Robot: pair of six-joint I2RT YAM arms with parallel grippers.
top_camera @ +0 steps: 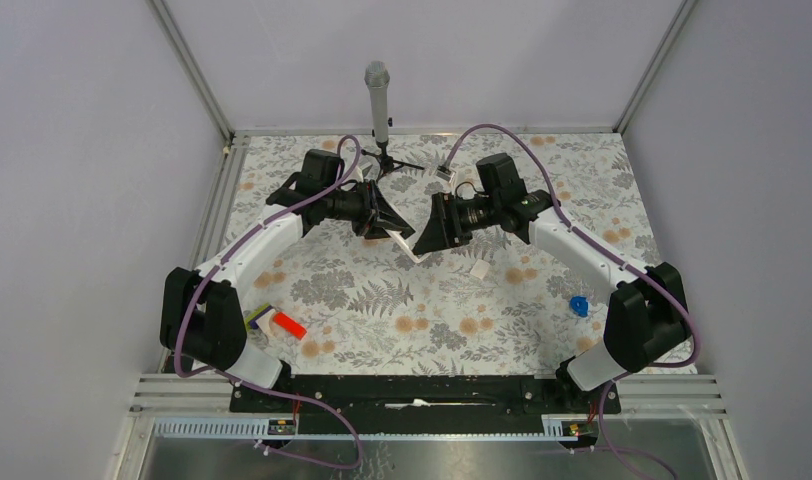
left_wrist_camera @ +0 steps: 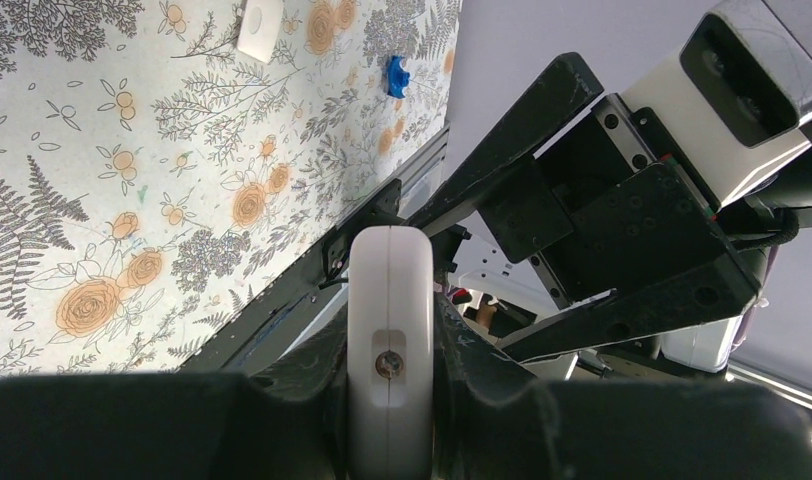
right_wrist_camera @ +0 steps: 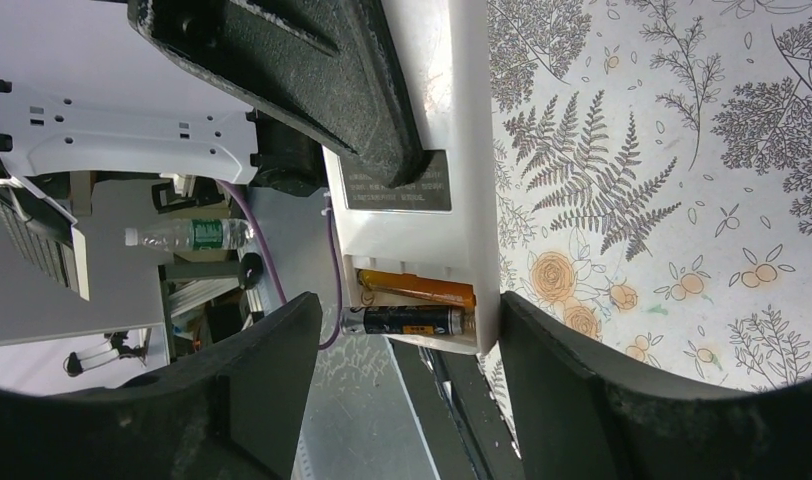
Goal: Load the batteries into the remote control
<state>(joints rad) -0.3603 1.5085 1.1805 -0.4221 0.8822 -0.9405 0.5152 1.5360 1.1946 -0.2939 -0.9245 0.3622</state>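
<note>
My left gripper (top_camera: 390,228) is shut on the remote control (top_camera: 410,250) and holds it above the table's middle. In the left wrist view the remote control's white end (left_wrist_camera: 390,300) stands edge-on between the left fingers. In the right wrist view its white back (right_wrist_camera: 422,100) faces the camera with the battery bay open. Two batteries lie in the bay, an orange one (right_wrist_camera: 417,288) and a dark one (right_wrist_camera: 407,320) whose left tip sticks slightly past the bay wall. My right gripper (right_wrist_camera: 407,400) is open and straddles the remote's bay end; it also shows in the top view (top_camera: 429,236).
A small white cover piece (top_camera: 479,270) lies on the floral mat right of the remote. A blue piece (top_camera: 579,305) sits near the right arm's base. A red-and-white block with a yellow-green piece (top_camera: 278,322) lies by the left base. A microphone stand (top_camera: 379,100) is at the back.
</note>
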